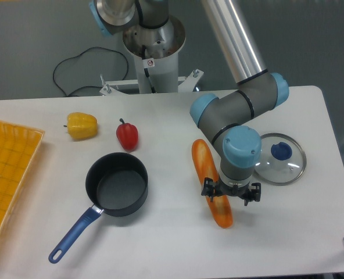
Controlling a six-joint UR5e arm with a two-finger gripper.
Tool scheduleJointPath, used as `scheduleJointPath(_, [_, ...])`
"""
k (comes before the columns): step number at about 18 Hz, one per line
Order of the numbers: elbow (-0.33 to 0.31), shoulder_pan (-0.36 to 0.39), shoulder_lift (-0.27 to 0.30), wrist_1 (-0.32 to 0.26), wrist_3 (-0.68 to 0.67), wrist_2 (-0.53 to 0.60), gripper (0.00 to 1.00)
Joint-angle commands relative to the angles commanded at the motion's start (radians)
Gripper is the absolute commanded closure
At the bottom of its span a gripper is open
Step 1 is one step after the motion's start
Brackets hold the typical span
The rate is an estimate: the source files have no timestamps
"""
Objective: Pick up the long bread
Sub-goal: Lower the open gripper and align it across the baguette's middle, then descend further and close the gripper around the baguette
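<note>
While the bread [210, 181] lies flat on the white table [160, 244], slanting from near the front edge up toward the middle, the gripper [230, 194] sits right over its lower half, fingers straddling it, though whether they pinch it I cannot tell. Left of it there's the black pan [117, 185], blue handle pointing forward. Right, a glass lid [282, 158]. Further back, a red pepper [126, 134] and a yellow pepper [82, 125]; an orange tray [9, 174] at far left.

Bare table [166, 232] left of bread; glass lid [280, 158] near right.
</note>
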Motion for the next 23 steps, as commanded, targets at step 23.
scheduleJointPath(23, [0.012,-0.025,-0.026,0.026,-0.094,0.023,0.00])
